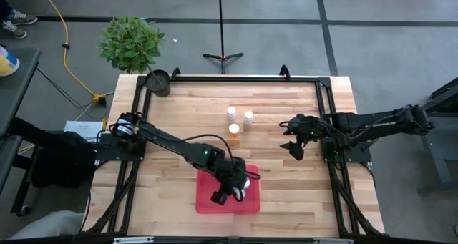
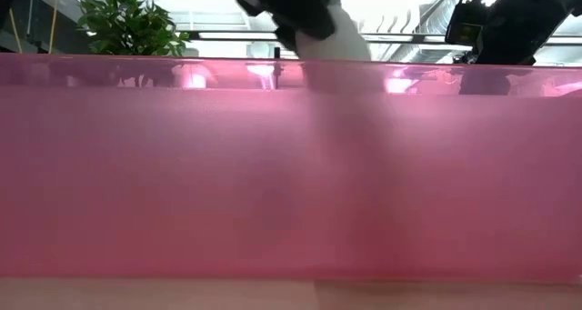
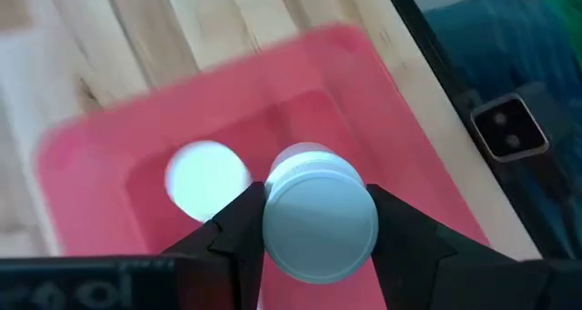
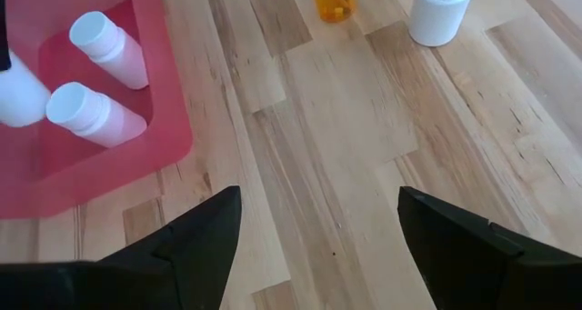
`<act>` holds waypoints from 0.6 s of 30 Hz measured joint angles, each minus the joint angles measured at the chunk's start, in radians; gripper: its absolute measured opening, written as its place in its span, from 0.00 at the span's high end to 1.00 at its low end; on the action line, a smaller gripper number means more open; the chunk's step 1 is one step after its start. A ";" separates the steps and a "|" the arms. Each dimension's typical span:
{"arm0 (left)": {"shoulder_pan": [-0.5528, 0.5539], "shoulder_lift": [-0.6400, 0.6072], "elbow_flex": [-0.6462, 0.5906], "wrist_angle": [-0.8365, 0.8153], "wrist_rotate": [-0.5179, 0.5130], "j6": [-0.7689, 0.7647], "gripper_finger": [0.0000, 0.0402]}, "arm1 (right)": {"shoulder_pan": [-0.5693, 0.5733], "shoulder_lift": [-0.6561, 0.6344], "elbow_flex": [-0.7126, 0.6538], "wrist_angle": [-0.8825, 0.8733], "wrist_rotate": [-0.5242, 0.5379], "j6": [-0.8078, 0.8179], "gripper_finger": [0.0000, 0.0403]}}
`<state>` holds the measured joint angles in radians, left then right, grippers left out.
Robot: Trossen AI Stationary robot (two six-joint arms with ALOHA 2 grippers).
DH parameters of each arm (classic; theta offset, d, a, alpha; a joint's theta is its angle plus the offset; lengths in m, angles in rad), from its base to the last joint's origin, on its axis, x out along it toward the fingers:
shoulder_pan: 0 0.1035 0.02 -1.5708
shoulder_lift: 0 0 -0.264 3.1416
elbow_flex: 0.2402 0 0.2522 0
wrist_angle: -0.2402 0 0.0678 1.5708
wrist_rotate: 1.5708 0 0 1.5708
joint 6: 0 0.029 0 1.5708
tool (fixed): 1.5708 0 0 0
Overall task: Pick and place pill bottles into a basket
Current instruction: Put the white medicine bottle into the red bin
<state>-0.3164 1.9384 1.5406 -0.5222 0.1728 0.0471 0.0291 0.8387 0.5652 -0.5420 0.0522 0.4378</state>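
The red tray (image 1: pixel 206 204) lies at the table's near middle. My left gripper (image 3: pixel 320 228) is over it, shut on a white-capped pill bottle (image 3: pixel 320 221). Two more white bottles (image 4: pixel 109 48) (image 4: pixel 91 115) are in the tray; the left wrist view shows one of their caps (image 3: pixel 206 178). Three bottles stand on their bases on the bare wood farther back: two white (image 1: pixel 231 113) (image 1: pixel 248 117) and one with an orange body (image 1: pixel 234 129). My right gripper (image 4: pixel 318 228) is open and empty above the wood, to the right of those three (image 1: pixel 293 142). My left gripper pinches the bottle between its two fingers (image 3: pixel 238 230), one on each side just under the round white cap (image 3: pixel 320 255). The fingers point down from above. The bottle is held tilted above the tray (image 2: pixel 338 30). Its base does not touch the tray floor.
A small dark round pot (image 1: pixel 159 81) stands at the far left corner, with a green plant (image 1: pixel 131 42) behind it off the table. A black frame rail (image 1: pixel 325 115) runs along the table's edges. Bare wood (image 1: pixel 286 194) lies to the right of the tray.
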 joint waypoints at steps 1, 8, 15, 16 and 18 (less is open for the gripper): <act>-0.006 0.012 0.000 0.008 0.007 -0.002 0.52 | 0.000 0.000 0.000 0.000 0.000 0.000 0.29; -0.022 0.077 0.001 0.016 0.023 -0.039 0.52 | 0.000 0.000 0.000 -0.013 -0.007 0.024 0.29; -0.018 0.107 0.004 0.101 -0.003 -0.054 0.52 | 0.000 0.000 0.000 -0.029 -0.011 0.060 0.29; -0.018 0.107 0.008 0.088 -0.005 -0.053 0.52 | 0.000 0.000 0.000 -0.028 -0.011 0.061 0.29; -0.018 0.109 0.027 0.093 -0.005 -0.052 0.52 | 0.000 0.000 0.000 -0.027 -0.011 0.078 0.29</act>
<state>-0.3340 2.0472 1.5676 -0.4293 0.1677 -0.0051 0.0292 0.8383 0.5652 -0.5692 0.0416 0.5157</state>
